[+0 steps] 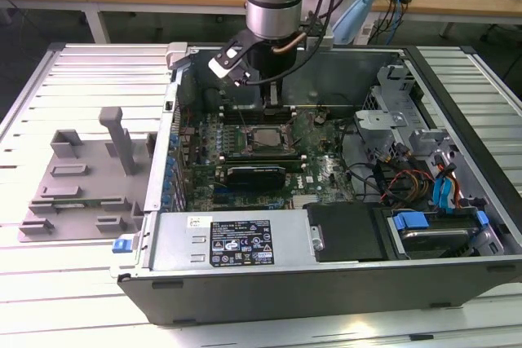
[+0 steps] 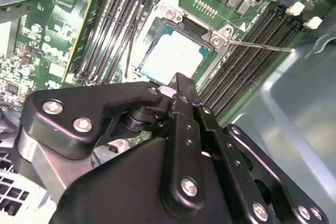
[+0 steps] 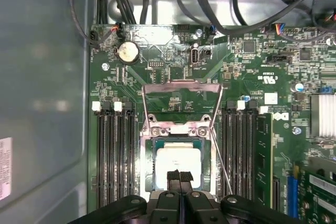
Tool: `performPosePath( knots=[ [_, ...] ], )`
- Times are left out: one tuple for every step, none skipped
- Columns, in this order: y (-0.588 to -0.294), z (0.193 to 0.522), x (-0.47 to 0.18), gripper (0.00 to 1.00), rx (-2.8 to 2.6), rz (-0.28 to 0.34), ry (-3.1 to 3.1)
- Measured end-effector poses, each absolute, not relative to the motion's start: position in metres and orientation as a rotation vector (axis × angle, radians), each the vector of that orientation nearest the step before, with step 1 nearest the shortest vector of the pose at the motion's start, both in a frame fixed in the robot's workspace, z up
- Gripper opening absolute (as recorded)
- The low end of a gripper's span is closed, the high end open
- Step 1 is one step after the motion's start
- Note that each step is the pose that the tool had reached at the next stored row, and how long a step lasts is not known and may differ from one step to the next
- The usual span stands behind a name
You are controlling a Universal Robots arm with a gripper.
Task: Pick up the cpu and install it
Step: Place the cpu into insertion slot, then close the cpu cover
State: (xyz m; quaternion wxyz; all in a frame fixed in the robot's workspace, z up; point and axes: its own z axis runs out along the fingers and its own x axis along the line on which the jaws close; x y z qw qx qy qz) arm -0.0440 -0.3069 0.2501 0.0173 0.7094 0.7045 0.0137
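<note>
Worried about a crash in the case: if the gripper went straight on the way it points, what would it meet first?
Probably the cpu lying in its socket on the motherboard; the gripper points down at its edge. The gap between them is unclear.

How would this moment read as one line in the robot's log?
claw: shut, over cpu | cpu: lying flat in socket | metal frame: flipped open

Cpu [image 3: 176, 158] top was finished in pale matt metal, gripper [image 3: 179, 176] coated smooth black, tray [image 1: 81, 191] moulded in matt grey plastic.
</note>
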Motion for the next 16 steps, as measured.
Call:
performPosePath(
  knots=[
    [-0.3069, 0.2507, -0.044, 0.11, 2.204, 0.043, 2.189],
    [-0.3069, 0.2508, -0.044, 0.11, 2.204, 0.043, 2.189],
    [-0.3069, 0.251, -0.0441, 0.11, 2.204, 0.042, 2.189],
    [-0.3069, 0.2511, -0.044, 0.11, 2.204, 0.043, 2.189],
    [-0.3069, 0.2513, -0.044, 0.11, 2.204, 0.042, 2.189],
    [-0.3069, 0.2514, -0.044, 0.11, 2.204, 0.042, 2.189],
    [-0.3069, 0.2516, -0.044, 0.11, 2.204, 0.043, 2.189],
    [-0.3069, 0.2518, -0.044, 0.11, 2.204, 0.043, 2.189],
    [-0.3069, 0.252, -0.044, 0.11, 2.204, 0.042, 2.189],
    [-0.3069, 0.2523, -0.044, 0.11, 2.204, 0.042, 2.189],
    [-0.3069, 0.2524, -0.044, 0.11, 2.204, 0.043, 2.189],
    [-0.3069, 0.2525, -0.044, 0.11, 2.204, 0.042, 2.189],
    [-0.3069, 0.2528, -0.044, 0.11, 2.204, 0.042, 2.189],
    [-0.3069, 0.253, -0.0441, 0.11, 2.204, 0.042, 2.189],
    [-0.3069, 0.2533, -0.044, 0.11, 2.204, 0.042, 2.189],
    [-0.3069, 0.2534, -0.044, 0.11, 2.204, 0.042, 2.189]
  ],
)
